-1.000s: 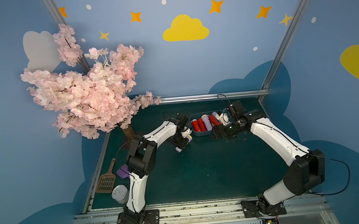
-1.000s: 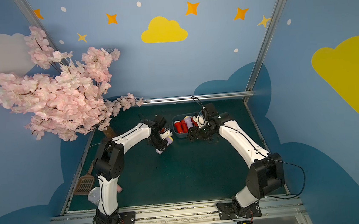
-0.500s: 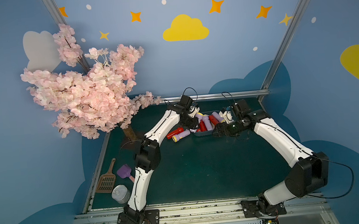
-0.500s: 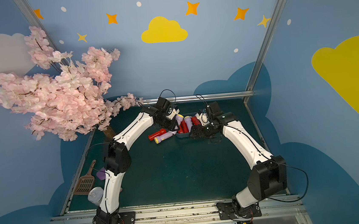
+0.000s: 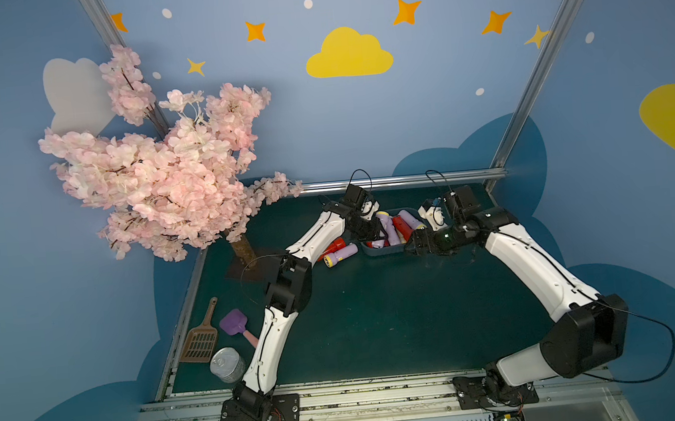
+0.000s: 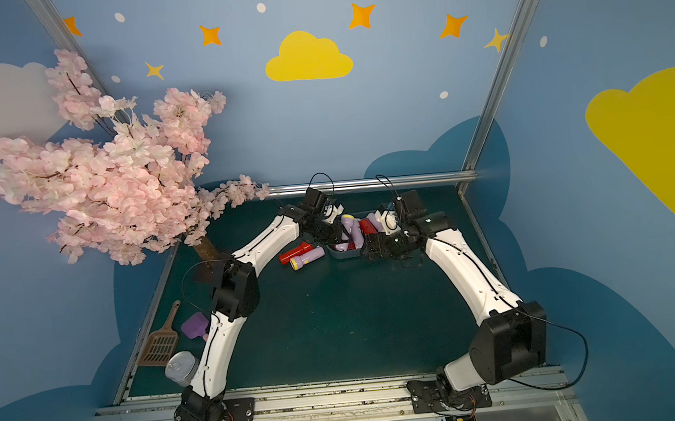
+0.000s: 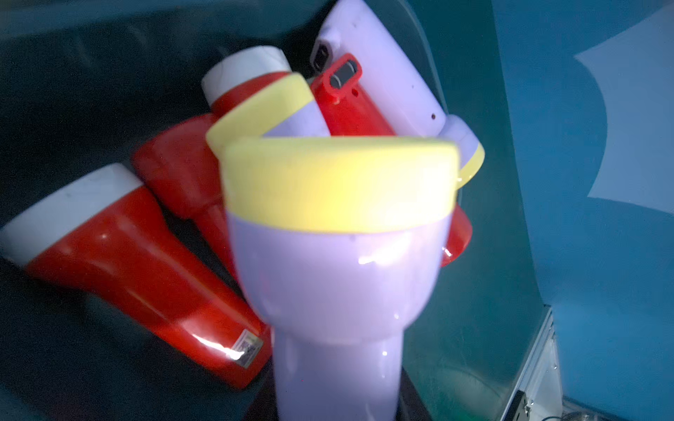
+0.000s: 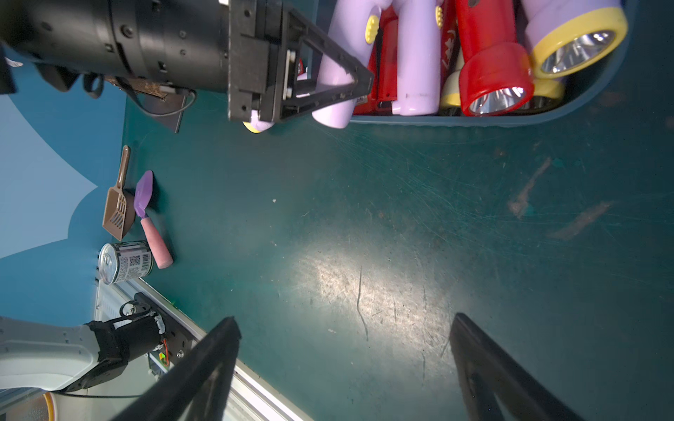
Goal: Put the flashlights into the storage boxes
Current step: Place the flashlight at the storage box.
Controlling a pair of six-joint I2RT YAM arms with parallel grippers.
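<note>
Since a second ago the left arm has moved from beside the box (image 5: 387, 253) to over its left end. The right arm has shifted a little to the right. You find the box just below the centre of both top views, at the far side of the bench (image 5: 379, 320).

The left claw (image 5: 374, 235) stands over the left end of the box. It is pressed onto the body of a lilac flashlight (image 7: 335, 277). In the left wrist view, that flashlight's yellow head points away from the camera, above the pile (image 7: 127, 255). In the right wrist view, its butt end overhangs the box rim. You cannot tell whether it rests on the pile beneath it.

The pile consists of red and lilac flashlights lying across one another. It fills the box and rises above the rim. Several lenses face the near side of the box.

Two more units lie on the bench just left of the box, side by side. One is a red flashlight (image 5: 332, 246). Just below it in the frame is a second lilac flashlight (image 5: 342, 255), with its yellow head toward the lower left.

The right claw (image 5: 414, 246) sits near the lower right corner of the box, apart from it. Its fingers are spread wide and hold nothing; bare bench shows between them.

At the lower left of the frame, well apart from the box, note a brown scoop (image 5: 203, 340), a purple scoop (image 5: 234, 322) and a can (image 5: 227, 365).
</note>
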